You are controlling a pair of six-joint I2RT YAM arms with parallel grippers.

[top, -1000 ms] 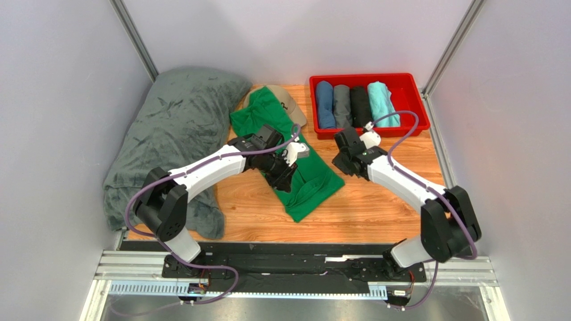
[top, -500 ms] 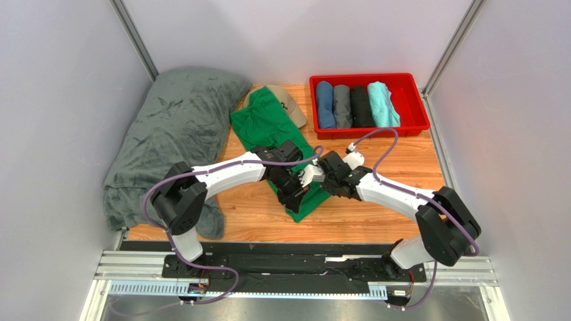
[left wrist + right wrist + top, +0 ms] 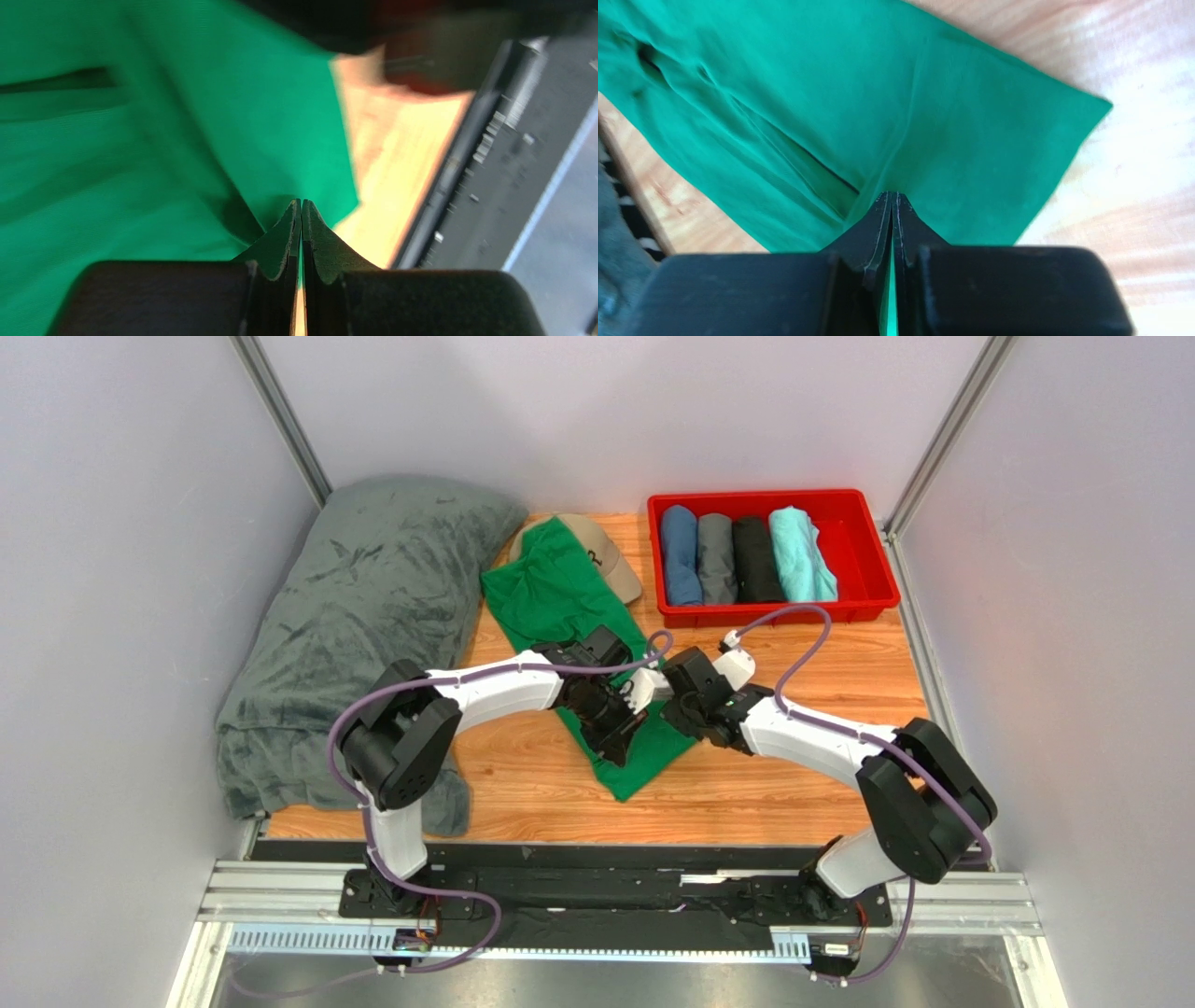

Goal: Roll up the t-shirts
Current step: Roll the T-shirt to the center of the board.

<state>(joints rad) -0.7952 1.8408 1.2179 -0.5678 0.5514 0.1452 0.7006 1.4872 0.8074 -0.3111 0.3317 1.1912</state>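
Observation:
A bright green t-shirt (image 3: 540, 595) lies flat on the wooden table, folded into a long narrow strip that runs from the tan cap toward the near edge. My left gripper (image 3: 622, 728) and right gripper (image 3: 673, 707) meet over its near end, almost touching each other. In the left wrist view the left gripper (image 3: 301, 203) is shut, with nothing held, its tips above the green t-shirt (image 3: 140, 140) near the shirt's corner. The right wrist view has the right gripper (image 3: 892, 194) shut and empty above the green t-shirt (image 3: 948, 105).
A red bin (image 3: 765, 499) at the back right holds several rolled shirts: blue (image 3: 680, 553), grey (image 3: 716, 557), black (image 3: 755, 557), turquoise (image 3: 800, 553). A big dark-grey blanket (image 3: 365, 602) fills the left side. A tan cap (image 3: 606, 557) lies under the shirt's far end.
Both arms have come together over the shirt's near end and their jaws have closed. The shirt lies as before, its width unchanged.

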